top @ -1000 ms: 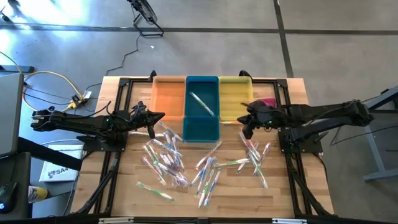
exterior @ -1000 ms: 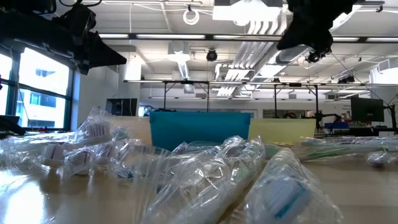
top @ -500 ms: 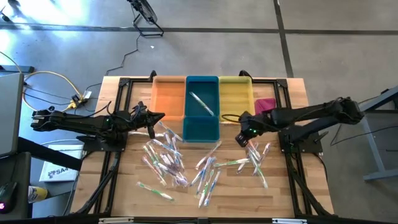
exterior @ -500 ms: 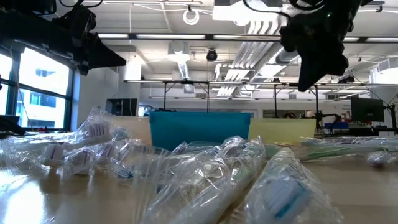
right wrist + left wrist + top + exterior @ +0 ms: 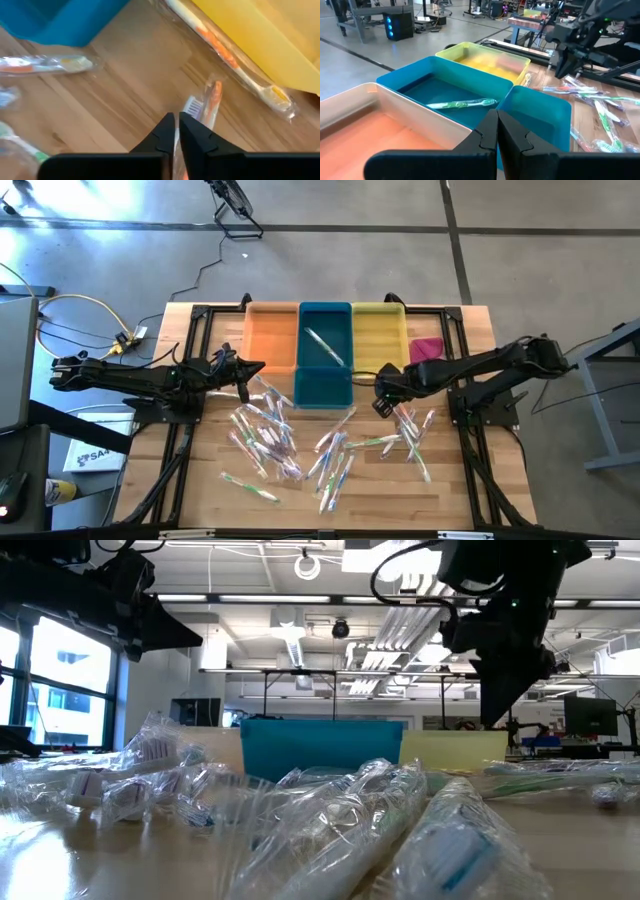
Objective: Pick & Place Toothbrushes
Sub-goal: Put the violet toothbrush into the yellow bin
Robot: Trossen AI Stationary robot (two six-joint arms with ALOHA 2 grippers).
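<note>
Many wrapped toothbrushes [image 5: 290,445] lie loose on the wooden table, in front of three bins. One green toothbrush [image 5: 462,103] lies inside the blue bin [image 5: 325,375]. My right gripper [image 5: 380,404] hangs above the table near the yellow bin's [image 5: 378,330] near corner, pointing steeply down. Its fingers stand a narrow slit apart [image 5: 176,125], over an orange-handled toothbrush [image 5: 212,102], touching nothing. My left gripper [image 5: 258,367] waits shut beside the orange bin [image 5: 270,335], holding nothing.
A pink cloth [image 5: 427,348] lies right of the yellow bin. Another wrapped toothbrush [image 5: 225,57] lies along the yellow bin's near wall. Black frame rails [image 5: 470,470] run along both table sides. Bare wood shows at the near right corner.
My right gripper has come down almost straight, staying near the yellow bin's near corner. It has tipped from a shallow slant to pointing steeply down. The toothbrushes have not moved.
</note>
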